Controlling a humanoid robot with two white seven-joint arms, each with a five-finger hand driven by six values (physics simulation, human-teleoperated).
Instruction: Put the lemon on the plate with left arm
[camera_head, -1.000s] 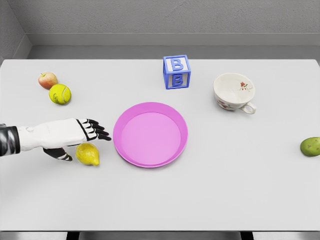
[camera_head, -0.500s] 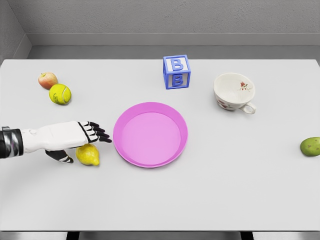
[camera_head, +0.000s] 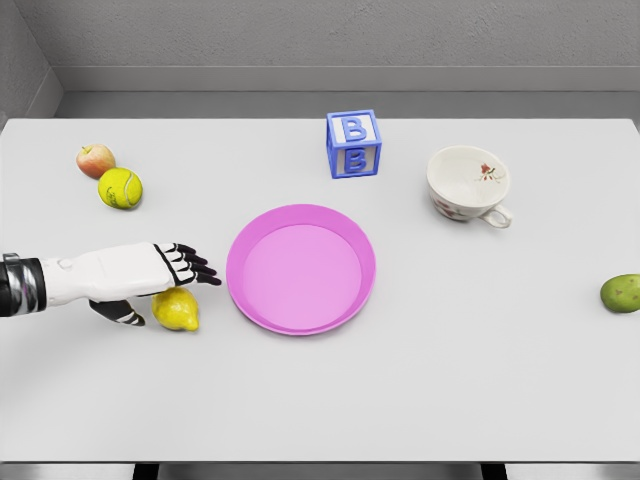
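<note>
1. Table (camera_head: 420, 400): white, flat top, carrying every item listed below.
2. Lemon (camera_head: 177, 309): yellow, lying on the table at front left, just left of the plate and not on it.
3. Plate (camera_head: 301, 322): pink, round, raised rim, near the table's middle; nothing lies in it.
4. Left hand (camera_head: 160, 270): white with black fingers, reaching in from the left edge. Fingers are stretched toward the plate over the lemon's top, thumb lower and behind the fruit; the grasp is not closed on it. Whether the hand touches the lemon cannot be told.
5. Tennis ball (camera_head: 120, 188): yellow-green, back left, touching or just beside the apple (camera_head: 95, 159).
6. Letter block (camera_head: 353, 143): blue and white, marked B, behind the plate.
7. Cup (camera_head: 468, 184): white, floral print, upright, back right.
8. Green fruit (camera_head: 621, 293): at the right edge, well apart from the rest.
</note>
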